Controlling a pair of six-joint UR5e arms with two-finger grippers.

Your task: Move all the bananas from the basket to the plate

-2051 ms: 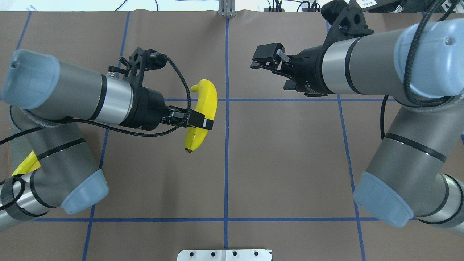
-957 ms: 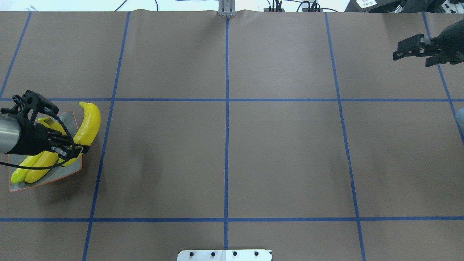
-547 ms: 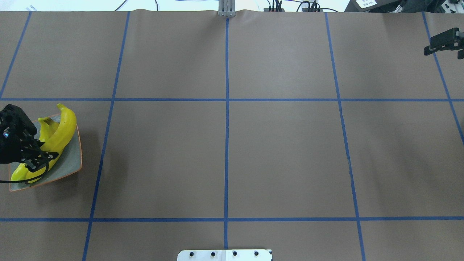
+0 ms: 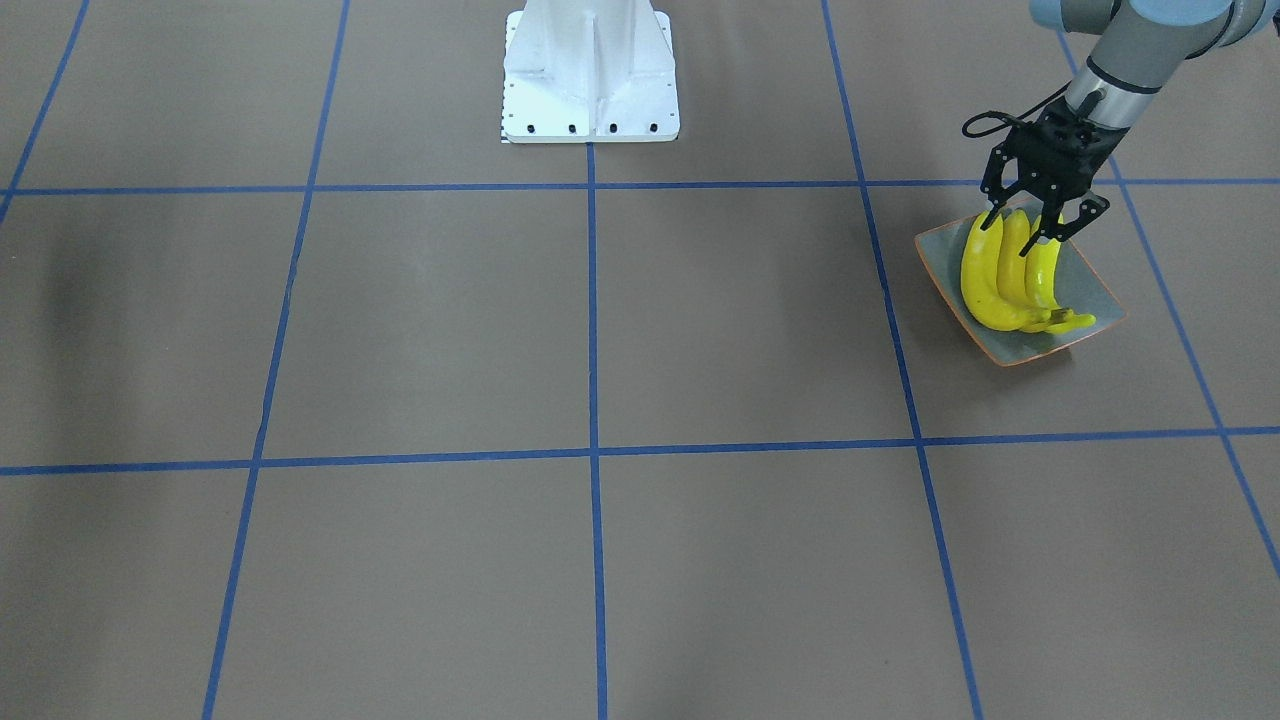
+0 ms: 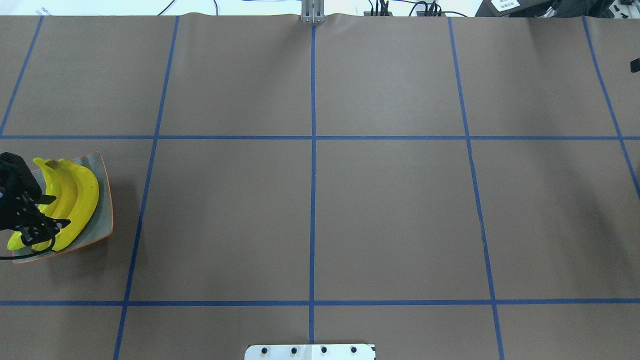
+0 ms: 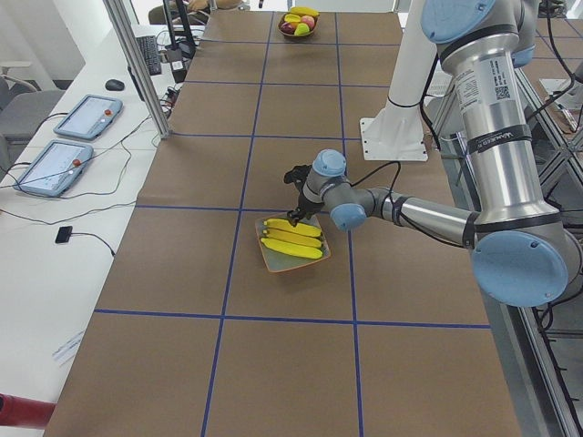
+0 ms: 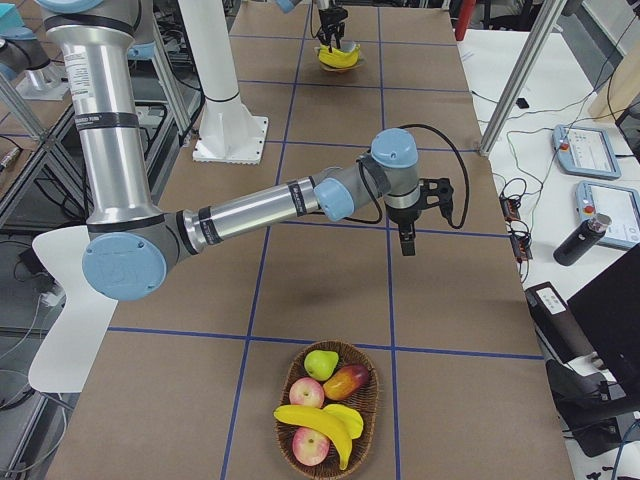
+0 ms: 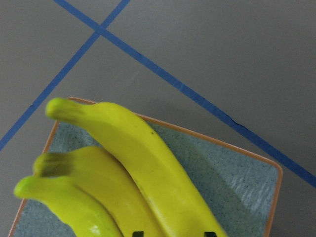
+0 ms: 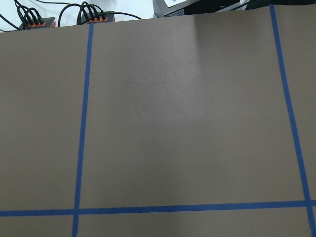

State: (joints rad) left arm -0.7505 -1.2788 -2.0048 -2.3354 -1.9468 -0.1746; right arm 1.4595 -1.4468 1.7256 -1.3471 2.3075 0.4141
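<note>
The carried banana (image 5: 82, 200) is now laid on the plate (image 5: 103, 222). The hold of the left gripper (image 4: 1030, 215) has been released. If unreleased, the banana could have been dragged off.

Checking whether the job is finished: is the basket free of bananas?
No, the right-side view shows a banana lying in the basket.

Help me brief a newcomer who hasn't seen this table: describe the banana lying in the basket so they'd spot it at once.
At the table's end on the robot's right sits a round wicker basket of fruit. The banana lies in it among a green pear and reddish apples. It is the only long, curved, bright yellow piece; its neighbours are all roundish.
</note>
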